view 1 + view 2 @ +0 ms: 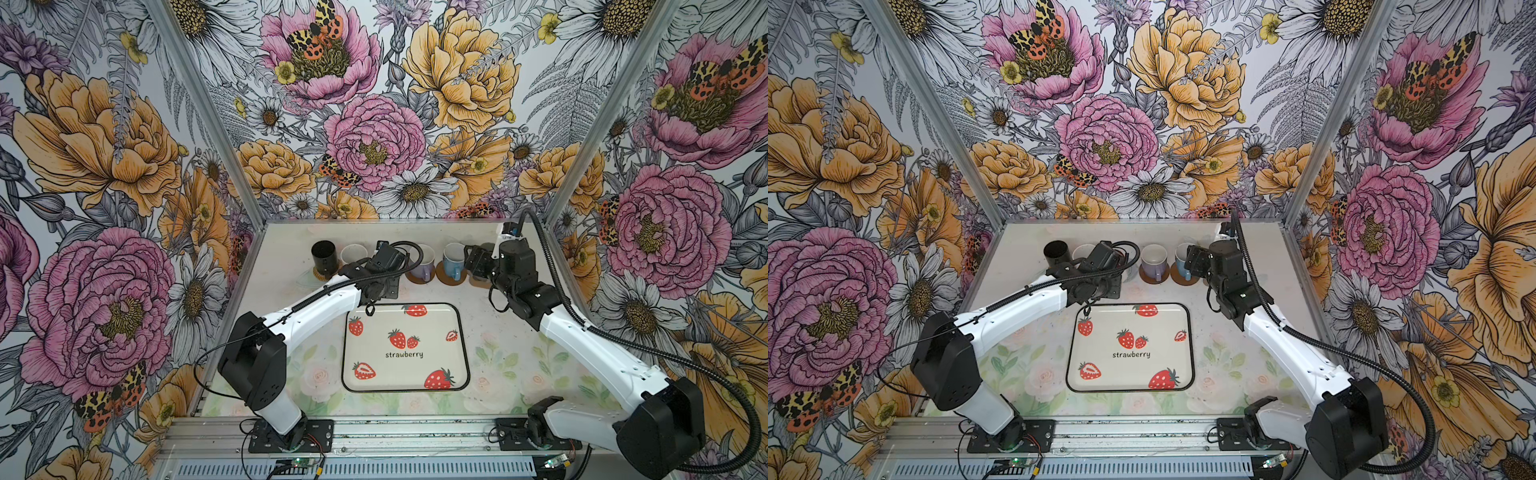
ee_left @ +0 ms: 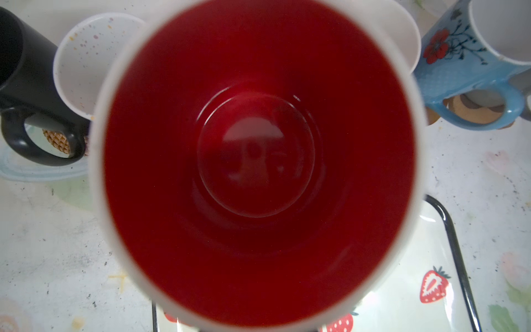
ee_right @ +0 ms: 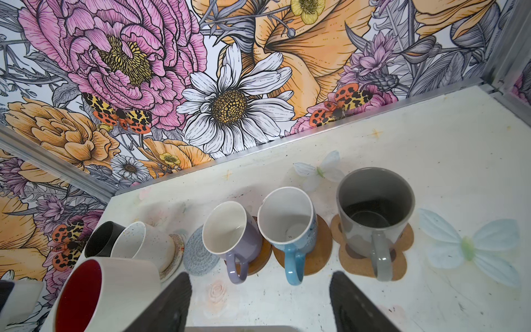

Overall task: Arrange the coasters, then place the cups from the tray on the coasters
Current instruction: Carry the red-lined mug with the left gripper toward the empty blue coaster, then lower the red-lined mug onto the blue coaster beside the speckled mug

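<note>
One red-lined mug (image 2: 258, 161) is unseated, pinched by the left gripper (image 1: 386, 266) over the far edge of the tray. It should go down level, centred on the bare grey-blue coaster (image 3: 198, 255) between the white mug (image 3: 143, 244) and the lilac mug (image 3: 230, 235). The right gripper (image 3: 260, 310) hangs spread and empty over scuffed pale worktop, with flowered walls (image 1: 374, 124) close around.

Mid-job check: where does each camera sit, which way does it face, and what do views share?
Top views: high at the front, looking down and backward at the cream strawberry-print tray; left arm and right arm show.
Left wrist: right above the white mug with red inside, looking down into it; no arm part clearly shows.
Right wrist: low, facing the floral back wall over the mug row; open right gripper in frame.
Shared: both wrist views show that mug.
</note>
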Controlling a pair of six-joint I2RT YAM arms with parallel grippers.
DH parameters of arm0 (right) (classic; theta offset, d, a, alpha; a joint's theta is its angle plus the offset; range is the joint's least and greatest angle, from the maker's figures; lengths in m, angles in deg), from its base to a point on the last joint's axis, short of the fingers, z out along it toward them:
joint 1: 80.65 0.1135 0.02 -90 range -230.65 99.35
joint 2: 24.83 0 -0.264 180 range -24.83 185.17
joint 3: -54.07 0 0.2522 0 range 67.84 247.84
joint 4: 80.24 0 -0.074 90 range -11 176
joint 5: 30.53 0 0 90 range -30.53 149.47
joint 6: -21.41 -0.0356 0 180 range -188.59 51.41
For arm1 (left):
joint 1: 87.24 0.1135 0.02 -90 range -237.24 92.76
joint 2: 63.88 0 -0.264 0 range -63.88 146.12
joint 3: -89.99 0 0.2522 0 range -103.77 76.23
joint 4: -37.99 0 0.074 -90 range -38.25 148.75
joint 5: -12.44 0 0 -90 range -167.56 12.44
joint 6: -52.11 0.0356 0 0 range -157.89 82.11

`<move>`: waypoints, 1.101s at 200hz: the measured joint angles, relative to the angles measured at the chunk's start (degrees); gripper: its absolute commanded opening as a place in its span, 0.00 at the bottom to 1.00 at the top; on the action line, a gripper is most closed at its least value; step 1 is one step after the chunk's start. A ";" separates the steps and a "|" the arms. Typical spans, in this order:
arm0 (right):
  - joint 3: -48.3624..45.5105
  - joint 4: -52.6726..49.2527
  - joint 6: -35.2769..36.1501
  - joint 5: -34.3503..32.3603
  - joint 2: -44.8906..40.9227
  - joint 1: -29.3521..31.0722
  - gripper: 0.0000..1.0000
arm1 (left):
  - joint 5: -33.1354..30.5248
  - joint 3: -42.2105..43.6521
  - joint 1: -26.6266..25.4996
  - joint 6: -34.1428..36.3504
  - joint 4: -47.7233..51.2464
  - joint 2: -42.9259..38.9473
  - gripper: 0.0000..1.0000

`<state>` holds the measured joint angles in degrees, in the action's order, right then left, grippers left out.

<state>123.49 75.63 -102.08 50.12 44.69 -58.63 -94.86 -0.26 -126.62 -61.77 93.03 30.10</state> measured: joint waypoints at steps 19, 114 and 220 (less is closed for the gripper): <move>0.00 0.00 0.04 0.22 -0.02 -0.33 0.80 | 0.20 -2.08 0.66 0.57 0.07 1.57 0.00; -0.13 0.00 0.07 1.27 -0.13 -1.90 0.87 | 4.26 -11.56 5.14 4.04 1.55 9.46 0.00; -1.18 0.02 0.04 1.31 -0.94 -3.56 1.00 | 8.48 -17.97 6.71 6.54 5.90 17.70 0.00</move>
<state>122.31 75.65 -102.04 51.43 43.75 -62.19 -86.38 -18.23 -119.91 -55.23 98.93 47.80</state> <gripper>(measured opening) 0.995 0.176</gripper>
